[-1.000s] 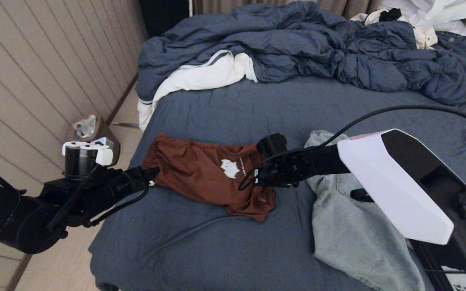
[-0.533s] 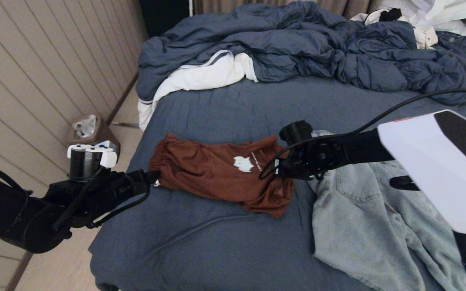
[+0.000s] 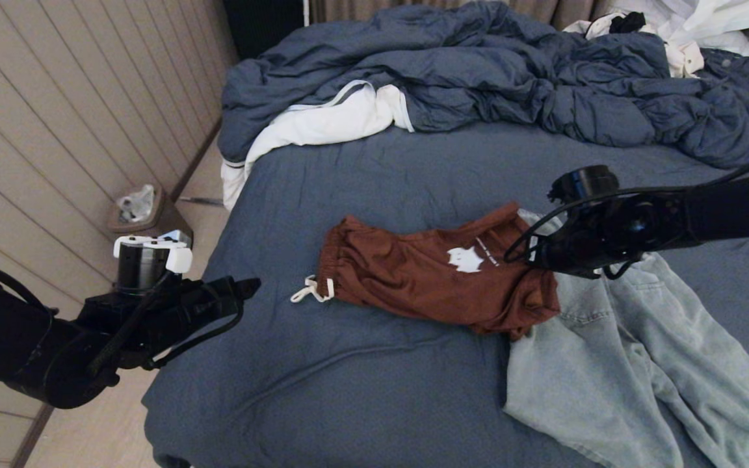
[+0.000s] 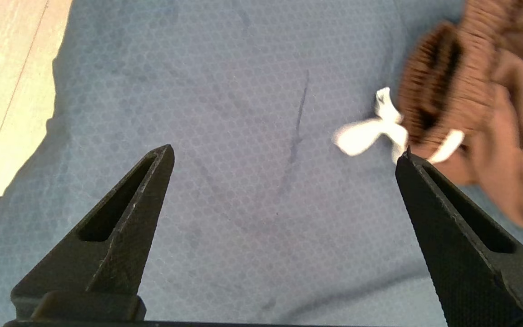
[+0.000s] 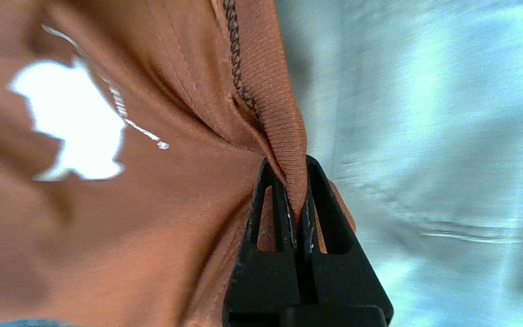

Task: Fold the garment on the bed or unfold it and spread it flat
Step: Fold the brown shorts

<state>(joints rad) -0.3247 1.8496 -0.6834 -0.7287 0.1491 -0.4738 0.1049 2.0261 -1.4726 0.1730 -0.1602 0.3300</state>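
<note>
Head view: a wide bed (image 3: 374, 188) in a slate-blue sheet fills the room's middle, its blue duvet (image 3: 478, 71) heaped in rumpled folds along the far side with a flap of white lining (image 3: 322, 123) turned out at the far left corner. Brown shorts (image 3: 433, 276) with a white logo (image 3: 465, 260) lie across the sheet, waistband and white drawstring (image 3: 309, 289) toward the left, the other end overlapping pale jeans (image 3: 628, 357) sprawled at the near right. The right gripper (image 3: 534, 257) reaches in from the right edge and meets the shorts at their right end. The left gripper (image 3: 248, 286) hangs over the bed's left edge, well apart from the drawstring. Beyond it, a panelled wall (image 3: 56, 117) runs along the left, with a light wood floor (image 3: 205, 175) and a small bin (image 3: 144, 208) at its foot. White clothing (image 3: 693, 26) is piled at the far right, and curtains (image 3: 374, 8) close the back.

Left wrist view: the left gripper (image 4: 284, 190) stands with its jaws spread wide over bare sheet, holding nothing. The shorts' ribbed waistband (image 4: 438, 86) and drawstring (image 4: 379, 131) lie just past one fingertip; floor (image 4: 2, 77) shows past the mattress edge.

Right wrist view: the right gripper (image 5: 295, 181) is pinched tight on a stitched hem of the shorts (image 5: 152, 195), cloth drawn into creases toward the jaws. The logo (image 5: 75, 122) shows beside them, with the jeans (image 5: 425, 136) blurred beyond.
</note>
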